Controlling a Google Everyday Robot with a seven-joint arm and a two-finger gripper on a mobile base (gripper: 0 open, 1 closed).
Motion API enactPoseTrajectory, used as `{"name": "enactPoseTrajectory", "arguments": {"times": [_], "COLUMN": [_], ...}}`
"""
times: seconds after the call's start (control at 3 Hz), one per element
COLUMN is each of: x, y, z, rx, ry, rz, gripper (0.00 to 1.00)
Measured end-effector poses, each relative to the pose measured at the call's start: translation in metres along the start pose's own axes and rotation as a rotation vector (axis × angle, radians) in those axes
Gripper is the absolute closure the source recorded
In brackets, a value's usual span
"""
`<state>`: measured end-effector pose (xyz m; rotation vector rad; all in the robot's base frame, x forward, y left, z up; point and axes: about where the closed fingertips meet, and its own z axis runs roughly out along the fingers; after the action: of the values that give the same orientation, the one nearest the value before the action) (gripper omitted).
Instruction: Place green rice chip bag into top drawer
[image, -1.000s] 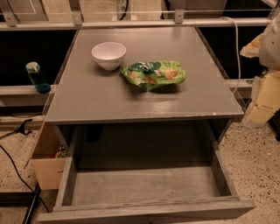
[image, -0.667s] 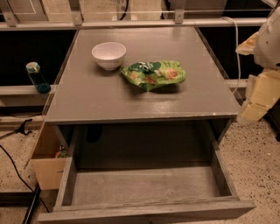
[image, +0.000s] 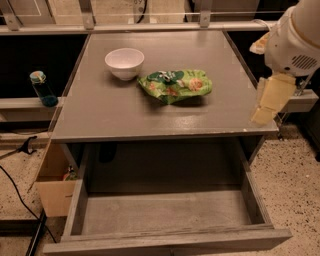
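Camera view only: the green rice chip bag (image: 175, 85) is seen lying flat on the bench (image: 150, 117), mid-surface, just right of a white bowl (image: 124, 62) and apparently not touching it. The top drawer (image: 165, 212) is pulled out below the bench front, and nothing is seen inside it. The gripper (image: 263, 112) is hung at the bench's right edge, well apart from the bag; nothing is seen held in it, and it is fully open. A blue bottle (image: 42, 89) and a cardboard box (image: 52, 192) are noted at left, off the bench. The bag is judged light, soft and crinkly, with slick foil and puffed air inside, so it is likely to deform or slide under a pinch. Hold is best taken from above across the raised middle or on a crimped end, not too hard, as the chips are fragile. Against the earlier frames, the gripper is found shifted left and slightly up, toward the bench; bag, bowl and drawer are unchanged.
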<state>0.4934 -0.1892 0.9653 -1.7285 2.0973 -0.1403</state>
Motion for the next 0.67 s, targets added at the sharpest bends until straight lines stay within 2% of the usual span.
{"name": "enactPoseTrajectory", "arguments": {"times": [0.67], "x": [-0.039], "y": [-0.033], "z": [0.037], "rx": [0.027], "ry": [-0.075], "rz": [-0.053], "gripper": [0.00]}}
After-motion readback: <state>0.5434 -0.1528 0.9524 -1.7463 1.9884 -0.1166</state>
